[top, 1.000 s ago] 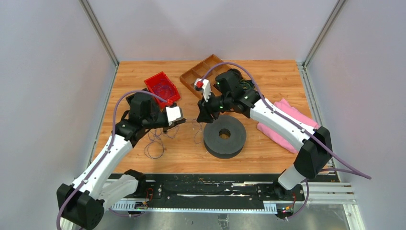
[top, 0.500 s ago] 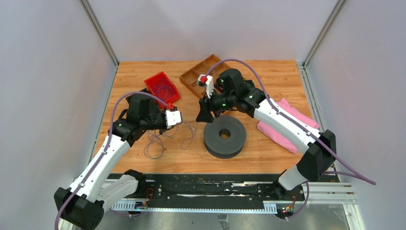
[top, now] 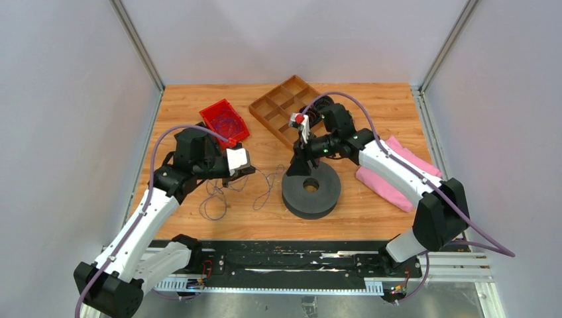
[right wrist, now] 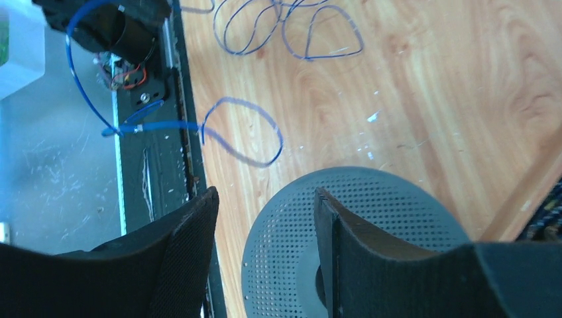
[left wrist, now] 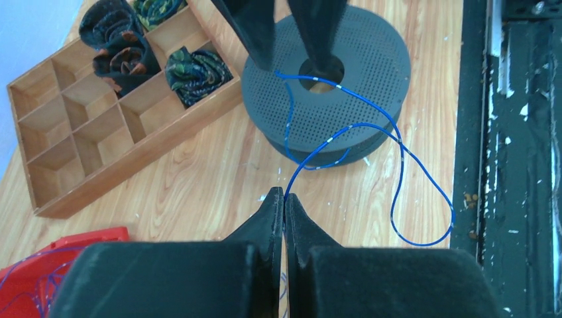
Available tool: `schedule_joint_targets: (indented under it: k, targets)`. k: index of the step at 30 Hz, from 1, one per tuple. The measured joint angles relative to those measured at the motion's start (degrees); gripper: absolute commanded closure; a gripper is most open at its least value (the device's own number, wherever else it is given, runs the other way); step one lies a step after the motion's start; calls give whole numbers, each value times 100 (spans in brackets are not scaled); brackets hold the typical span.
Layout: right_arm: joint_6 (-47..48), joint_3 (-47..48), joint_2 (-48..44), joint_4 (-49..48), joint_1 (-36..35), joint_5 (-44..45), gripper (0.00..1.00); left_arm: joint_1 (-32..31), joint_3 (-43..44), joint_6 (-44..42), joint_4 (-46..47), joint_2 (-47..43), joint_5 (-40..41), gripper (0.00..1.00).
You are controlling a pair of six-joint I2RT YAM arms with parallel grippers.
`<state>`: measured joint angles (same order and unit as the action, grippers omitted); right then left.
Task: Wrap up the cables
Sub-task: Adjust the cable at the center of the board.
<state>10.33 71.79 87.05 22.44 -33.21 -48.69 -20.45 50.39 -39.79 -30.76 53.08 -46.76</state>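
Loose cables lie in slack loops on the table near the front edge, just beside the left arm, not yet wound. Left gripper has its jaws pressed together, pinching one thin cable at the tips, likely to anchor that end for tension. From there the cable sags in a loop and hangs in the air beside the dark spool, its end free. Right gripper hangs over the spool with its jaws spread, gripping nothing, probably lined up to take the far end. Behind are a red bin and a wooden tray.
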Motion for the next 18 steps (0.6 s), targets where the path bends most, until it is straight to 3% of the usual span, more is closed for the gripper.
schedule_joint_targets:
  k: [13, 18]
  targets:
    - [-317, -1222, -507, -1681, -4, -533, 47, 0, -22, 857, 601, 0, -450, 100]
    - [-509, -1287, -507, -2138, -57, -529, 56, 0, -90, 1005, 730, 0, -503, 100]
